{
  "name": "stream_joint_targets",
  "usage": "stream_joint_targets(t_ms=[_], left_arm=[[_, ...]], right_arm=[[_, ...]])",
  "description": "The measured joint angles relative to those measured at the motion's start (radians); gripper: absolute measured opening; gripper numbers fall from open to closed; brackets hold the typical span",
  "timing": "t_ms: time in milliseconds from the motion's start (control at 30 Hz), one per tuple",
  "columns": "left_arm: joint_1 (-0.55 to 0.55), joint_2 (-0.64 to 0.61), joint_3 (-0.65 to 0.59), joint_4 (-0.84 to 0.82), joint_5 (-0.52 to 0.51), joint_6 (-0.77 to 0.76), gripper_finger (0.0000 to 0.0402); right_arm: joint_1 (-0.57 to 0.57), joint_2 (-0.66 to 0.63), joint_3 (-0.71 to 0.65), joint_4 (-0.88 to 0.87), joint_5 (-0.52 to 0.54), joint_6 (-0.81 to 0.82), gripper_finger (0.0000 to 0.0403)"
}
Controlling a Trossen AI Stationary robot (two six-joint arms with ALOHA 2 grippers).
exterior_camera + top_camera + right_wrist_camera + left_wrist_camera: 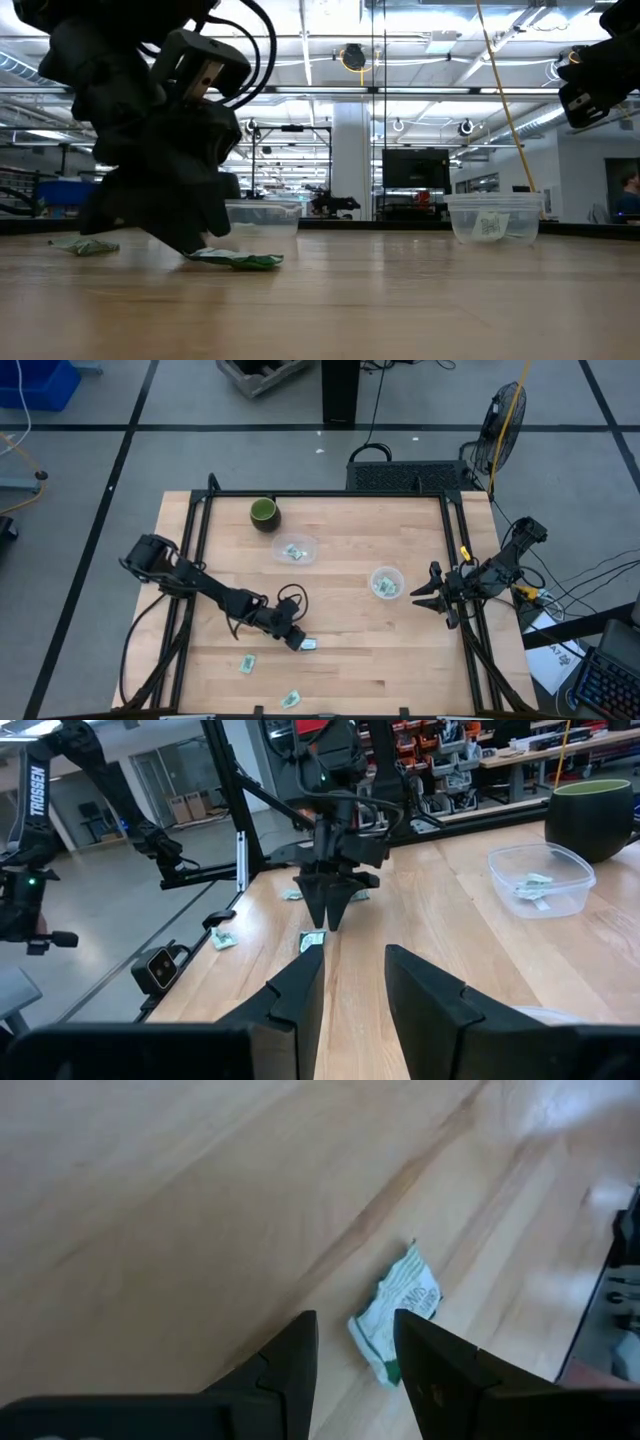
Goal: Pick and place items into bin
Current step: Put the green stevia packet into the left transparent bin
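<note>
Target packet (309, 644): a pale green-and-white sachet lying flat on the wooden table (400, 650), near its front, just ahead of the left gripper (297, 643), whose fingers are parted with nothing between them; the left wrist view shows the packet lying between and just beyond the 2 tips. I judge the step in hand to be the approach before the grasp; my next move calls for lowering and pinching the thin packet, then carrying it to a bin. Count: 4 loose packets on the table, the others at (246, 664) and (291, 700); 2 clear containers, (294, 550) and (386, 582), each already holding packets; 1 green bowl (263, 512). The right gripper (428, 595) waits at the table's right edge, fingers spread and empty.
</note>
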Motion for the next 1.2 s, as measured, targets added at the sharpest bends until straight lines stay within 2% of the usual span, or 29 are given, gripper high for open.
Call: stream_joint_targets(t_ms=[300,700,867,1067,1200], left_arm=[[-0.009,0.056,0.001,0.127,0.050,-0.006,0.0143],[-0.021,0.067,0.001,0.155,0.088,0.024,0.0138],[-0.021,0.068,0.000,0.155,0.105,0.041,0.0096],[-0.023,0.068,-0.001,0.168,0.092,0.085,0.0016],[-0.008,0.072,-0.004,0.259,0.046,0.145,0.0010]], right_arm=[[0.000,0.000,0.000,0.000,0.000,0.000,0.0100],[0.000,0.001,0.000,0.000,0.000,0.000,0.0100],[0.000,0.001,0.000,0.000,0.000,0.000,0.0100],[0.000,0.001,0.000,0.000,0.000,0.000,0.0100],[0.000,0.001,0.000,0.000,0.000,0.000,0.0100]])
